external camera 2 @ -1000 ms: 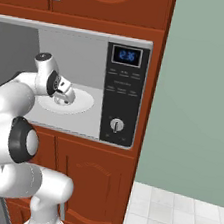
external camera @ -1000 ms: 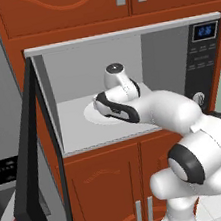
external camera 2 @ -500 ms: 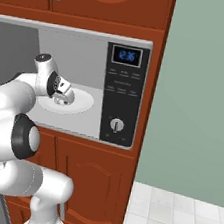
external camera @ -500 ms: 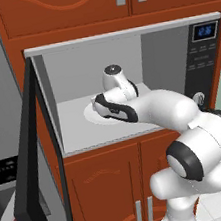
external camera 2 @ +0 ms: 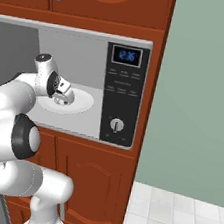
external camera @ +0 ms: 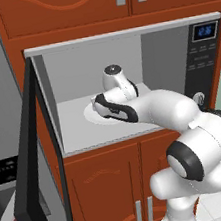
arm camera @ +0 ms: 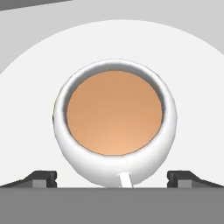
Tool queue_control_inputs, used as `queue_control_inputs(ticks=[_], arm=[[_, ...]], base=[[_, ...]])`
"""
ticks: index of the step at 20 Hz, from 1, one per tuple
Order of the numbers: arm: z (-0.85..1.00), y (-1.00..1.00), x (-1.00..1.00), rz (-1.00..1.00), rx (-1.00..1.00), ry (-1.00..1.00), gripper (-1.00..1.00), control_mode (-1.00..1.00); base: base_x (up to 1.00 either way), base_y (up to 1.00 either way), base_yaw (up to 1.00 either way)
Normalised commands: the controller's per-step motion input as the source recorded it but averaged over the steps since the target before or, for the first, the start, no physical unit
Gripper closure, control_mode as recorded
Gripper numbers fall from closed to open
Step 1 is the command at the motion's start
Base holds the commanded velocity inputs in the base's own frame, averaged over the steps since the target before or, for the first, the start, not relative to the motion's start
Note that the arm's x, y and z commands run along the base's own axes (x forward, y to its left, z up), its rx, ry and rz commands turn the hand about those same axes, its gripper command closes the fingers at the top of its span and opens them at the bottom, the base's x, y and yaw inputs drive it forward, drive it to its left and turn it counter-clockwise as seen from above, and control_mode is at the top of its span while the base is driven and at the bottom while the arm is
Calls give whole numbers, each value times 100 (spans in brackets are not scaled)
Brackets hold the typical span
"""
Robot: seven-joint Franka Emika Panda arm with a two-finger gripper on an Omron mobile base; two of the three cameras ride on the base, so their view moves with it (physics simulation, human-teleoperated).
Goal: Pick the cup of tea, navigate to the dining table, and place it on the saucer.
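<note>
We are reaching into the open microwave (external camera: 124,54) for the cup of tea (arm camera: 116,127), which sits on the white turntable (external camera 2: 82,102) directly below the hand. The pincer (arm camera: 112,178) is spread wide, 1 tip on each side of the cup and not yet touching it. To grip well, we should keep the cup centred between the tips, lower straight, close gently on the wall and lift level so the tea stays in. Compared with 1 second ago, the arm has pushed slightly deeper and lower.
</note>
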Motion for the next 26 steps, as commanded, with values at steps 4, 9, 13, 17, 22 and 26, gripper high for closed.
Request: queue_control_inputs(ticks=[4, 9, 13, 17, 22, 26], arm=[[-5, 0, 0, 0, 0, 0, 100, -100], [-9, 0, 1, 0, 0, 0, 100, -100], [-4, 0, -1, 0, 0, 0, 100, -100], [0, 0, -1, 0, 0, 0, 100, -100], [1, 0, -16, 0, 0, 0, 100, -100], [0, 0, -5, 0, 0, 0, 100, -100]], base=[[0, 0, 0], [0, 0, 0], [0, 0, 0], [0, 0, 0], [0, 0, 0], [0, 0, 0]])
